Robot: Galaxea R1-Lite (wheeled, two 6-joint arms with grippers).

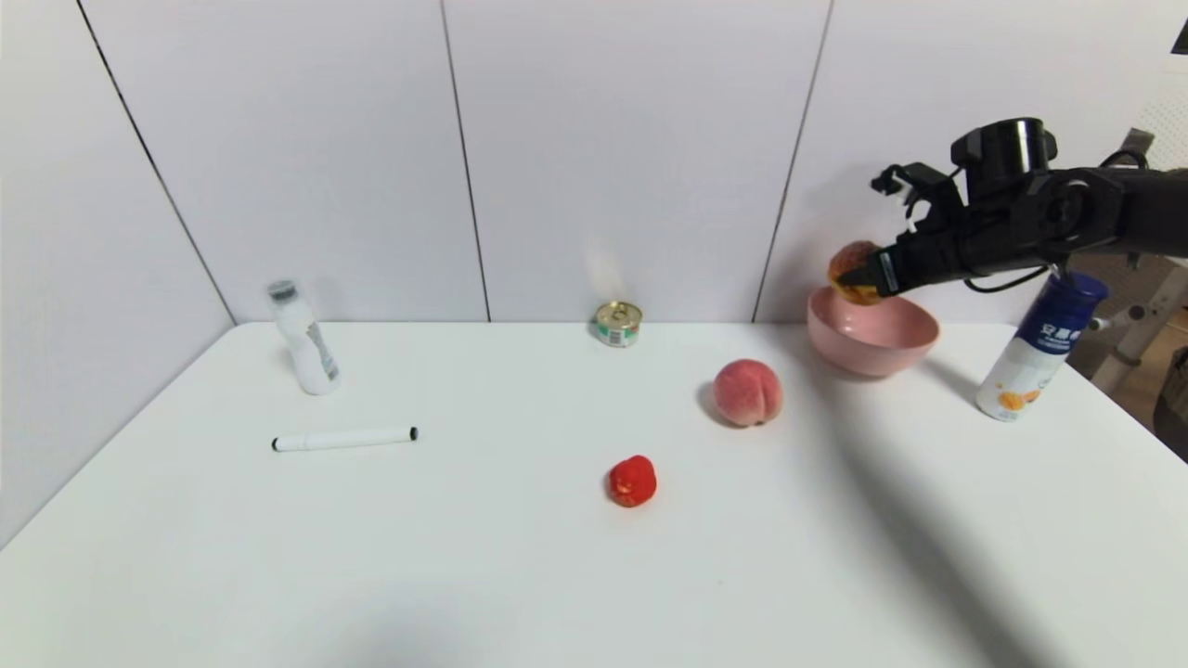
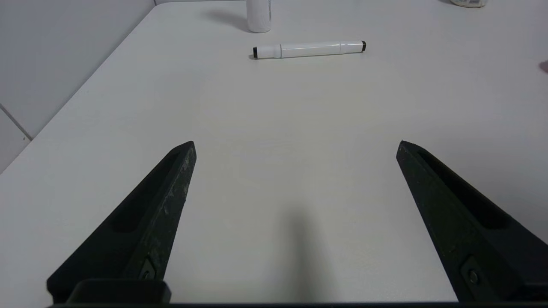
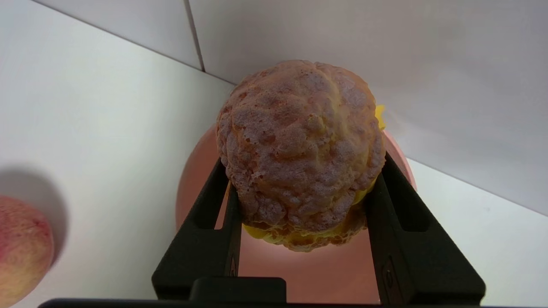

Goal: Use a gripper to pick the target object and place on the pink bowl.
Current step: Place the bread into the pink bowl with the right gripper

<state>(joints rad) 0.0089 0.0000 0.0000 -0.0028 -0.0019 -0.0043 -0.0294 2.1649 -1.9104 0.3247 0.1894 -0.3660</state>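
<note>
Crusty bun (image 3: 299, 149) sits clamped between the 2 black fingers (image 3: 205, 222) of the right gripper (image 1: 858, 276), held in the air just above the pink bowl (image 1: 872, 339) at the counter's (image 1: 464, 557) far right. Peach (image 1: 747, 392) lies near the bowl. Left gripper (image 2: 295, 147) hovers low over the counter, spread wide and holding nothing, facing a marker (image 2: 308, 48).
</note>
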